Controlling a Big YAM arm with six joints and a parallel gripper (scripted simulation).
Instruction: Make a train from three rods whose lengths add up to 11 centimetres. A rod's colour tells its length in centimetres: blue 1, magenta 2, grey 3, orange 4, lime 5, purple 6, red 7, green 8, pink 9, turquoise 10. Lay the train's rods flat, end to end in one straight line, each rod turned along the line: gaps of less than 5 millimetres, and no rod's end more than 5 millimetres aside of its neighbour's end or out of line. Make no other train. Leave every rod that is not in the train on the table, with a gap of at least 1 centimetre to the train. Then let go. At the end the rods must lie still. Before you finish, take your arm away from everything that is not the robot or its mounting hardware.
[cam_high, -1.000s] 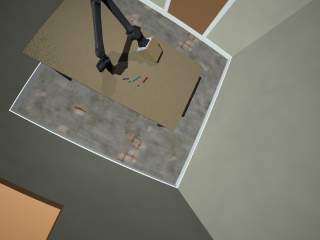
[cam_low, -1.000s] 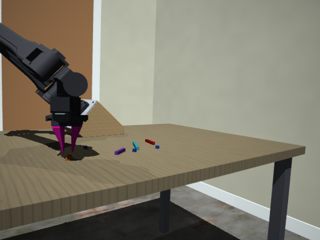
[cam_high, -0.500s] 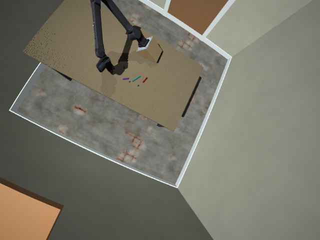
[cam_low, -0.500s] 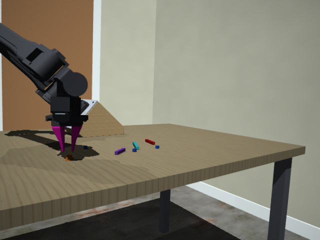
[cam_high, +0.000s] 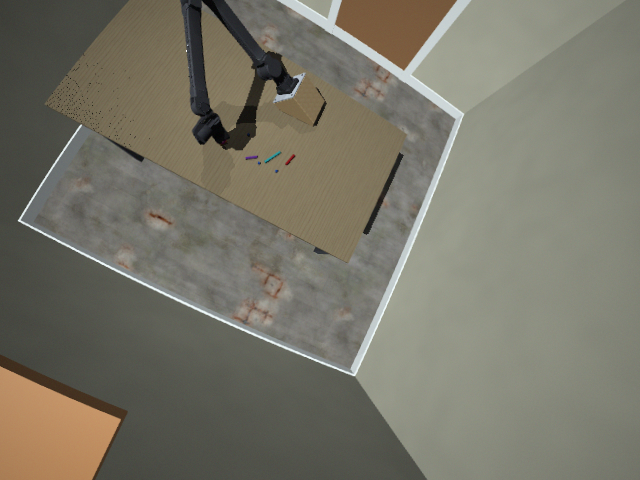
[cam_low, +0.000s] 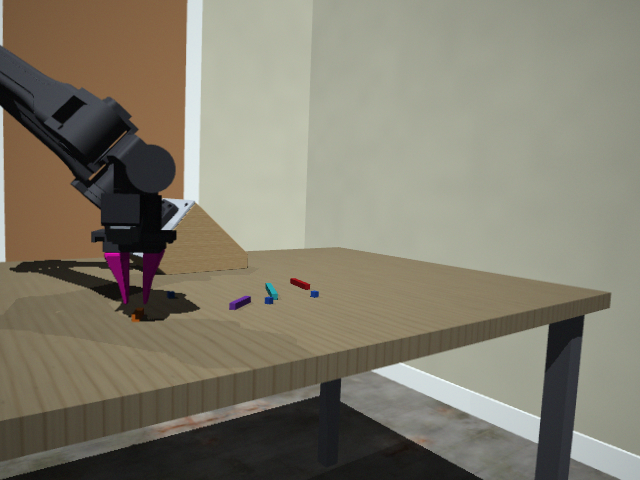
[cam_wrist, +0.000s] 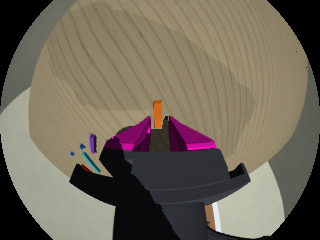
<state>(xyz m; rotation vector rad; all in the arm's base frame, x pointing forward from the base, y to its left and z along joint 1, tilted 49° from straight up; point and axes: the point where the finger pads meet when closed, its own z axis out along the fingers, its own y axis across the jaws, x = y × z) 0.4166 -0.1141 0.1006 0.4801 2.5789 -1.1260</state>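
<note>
A: Risks first, big to small?

B: Table (cam_low: 361, 330) has lots of room, so falling off the edge isn't the worry. The arm (cam_low: 77, 124) leans in low; judging by that, a sloppy carry toward the other rods could sweep them. The gripper (cam_low: 135, 301) is partly spread and pinching nothing, tips just above the orange rod (cam_low: 138, 314), which lies flat on the table in the arm's shadow, well apart from the rest.

A: And the grab?

B: The gap looks narrow. If the fingers come down off-centre, one tip could land on the rod and kick or twist it. The wrist view shows the rod (cam_wrist: 158, 115) running straight out between the fingers, so the line-up seems fine.

A: Further on?

B: My guess is orange joins the purple rod (cam_low: 239, 302) and one blue cube (cam_low: 268, 300). That cube sits touching or just beside the turquoise rod (cam_low: 271, 290); I can't tell which. Turquoise too near the train would break the spacing rule.

A: Hard to see?

B: From the top, the wrist hides the orange rod. Side on, it's foreshortened and dark. The far blue cube (cam_low: 171, 294) is dim in shadow.
</note>
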